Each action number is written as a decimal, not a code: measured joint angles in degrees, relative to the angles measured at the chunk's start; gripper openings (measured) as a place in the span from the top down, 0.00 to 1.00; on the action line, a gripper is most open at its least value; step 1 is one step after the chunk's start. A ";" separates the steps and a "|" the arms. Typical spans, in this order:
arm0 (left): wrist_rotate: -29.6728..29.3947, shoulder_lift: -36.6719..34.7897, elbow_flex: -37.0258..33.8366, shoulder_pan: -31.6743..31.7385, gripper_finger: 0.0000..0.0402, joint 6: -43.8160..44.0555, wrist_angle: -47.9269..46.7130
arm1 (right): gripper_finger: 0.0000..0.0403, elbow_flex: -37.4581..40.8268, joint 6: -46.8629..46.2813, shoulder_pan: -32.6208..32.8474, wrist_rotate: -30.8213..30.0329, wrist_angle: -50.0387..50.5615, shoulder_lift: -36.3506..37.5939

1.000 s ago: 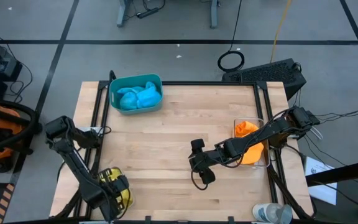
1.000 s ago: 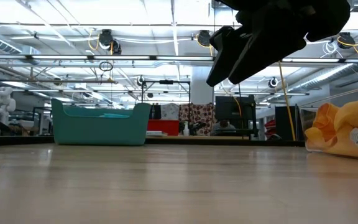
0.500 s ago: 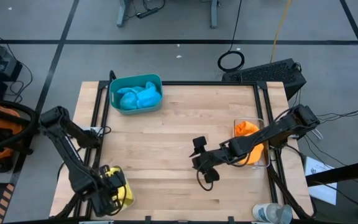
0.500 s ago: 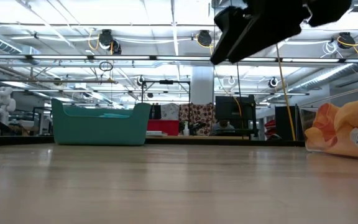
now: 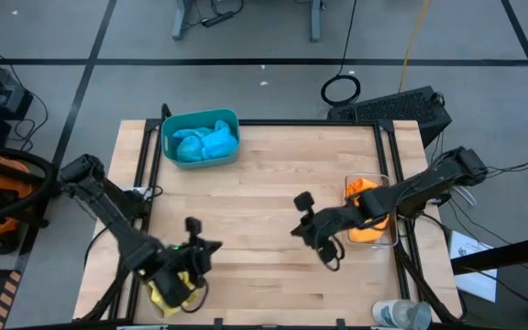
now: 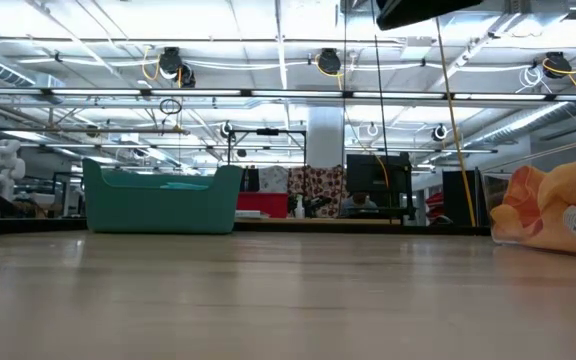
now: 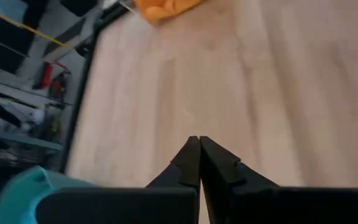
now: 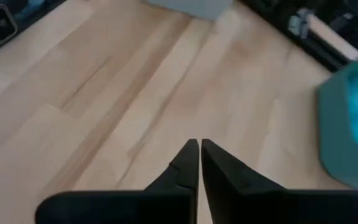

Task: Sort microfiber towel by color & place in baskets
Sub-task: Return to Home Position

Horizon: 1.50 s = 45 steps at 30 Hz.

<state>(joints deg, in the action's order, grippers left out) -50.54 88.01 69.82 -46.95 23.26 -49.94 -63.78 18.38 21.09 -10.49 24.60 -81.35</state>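
Blue microfiber towels [image 5: 204, 142] lie in the teal basket [image 5: 169, 128] at the far left, which the low view shows as the teal basket [image 6: 161, 203]. Orange towels [image 5: 363, 191] fill the clear basket [image 5: 390, 240] at the right edge, partly under my right arm. Yellow towels [image 5: 174, 291] lie at the near left, partly under my left arm. A teal basket wall [image 8: 194, 7] shows in the right wrist view. My left gripper [image 5: 213, 246] is shut above the near left of the table, pointing right. My right gripper [image 5: 297, 229] is shut above the table's middle.
A clear plastic bottle [image 5: 401, 314] lies at the near right corner. Black frame rails [image 5: 143, 165] run along the table's left and right sides. Bare wood [image 5: 255, 192] spreads between the baskets.
My right gripper has shut with nothing in it and risen. My left gripper, still shut, has lifted off the yellow towels and swung round toward the table's middle.
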 joint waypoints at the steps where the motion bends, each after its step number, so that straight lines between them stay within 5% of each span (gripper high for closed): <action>1: 0.01 0.00 0.00 1.67 0.98 -3.20 1.56 | 0.97 0.58 -0.29 -0.30 -0.05 0.07 1.46; 8: 3.32 0.00 -5.17 11.04 0.98 -23.43 25.19 | 0.99 13.05 -3.13 -1.24 -0.45 -5.71 15.69; 17: 22.36 0.00 -20.53 21.91 0.98 -36.03 60.11 | 1.00 32.80 -4.51 -1.17 0.04 -20.47 32.44; 30: 35.08 -4.50 -31.83 30.16 0.98 -35.25 70.10 | 1.00 47.60 -0.57 -1.17 0.11 -41.78 37.34; 45: 35.33 -23.00 -50.57 30.90 0.98 -32.63 78.50 | 1.00 56.25 -1.13 -1.24 0.21 -49.57 40.71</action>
<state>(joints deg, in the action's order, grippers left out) -15.20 65.00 19.26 -16.05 -9.37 28.56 -7.52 17.25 19.86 -10.28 -24.97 -40.64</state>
